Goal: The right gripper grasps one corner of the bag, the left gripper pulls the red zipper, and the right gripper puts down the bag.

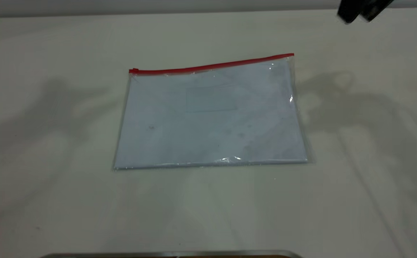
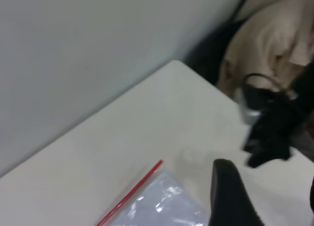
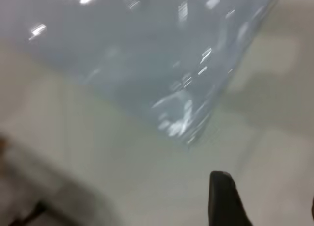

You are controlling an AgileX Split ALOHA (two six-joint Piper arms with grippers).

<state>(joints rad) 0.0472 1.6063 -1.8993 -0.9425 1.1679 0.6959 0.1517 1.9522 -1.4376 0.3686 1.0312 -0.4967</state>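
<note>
right claw [image 1: 360, 10] high, grip unclear; clear bag [image 1: 212, 118] flat, red zipper [image 1: 212, 66] shut.

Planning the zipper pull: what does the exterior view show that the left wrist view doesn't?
Exterior only: the whole bag lying flat on the table, with the slider tab at the red zipper's left end. Left wrist only: a finger of the left gripper and a person's beige sleeve past the table corner. Both show the zipper's right end and the right arm.

The bag [image 1: 212, 116] lies flat at the table's [image 1: 50, 197] centre. The zipper [image 1: 212, 66] runs along its far edge. The right gripper [image 1: 362, 10] is beyond the far-right corner.
</note>
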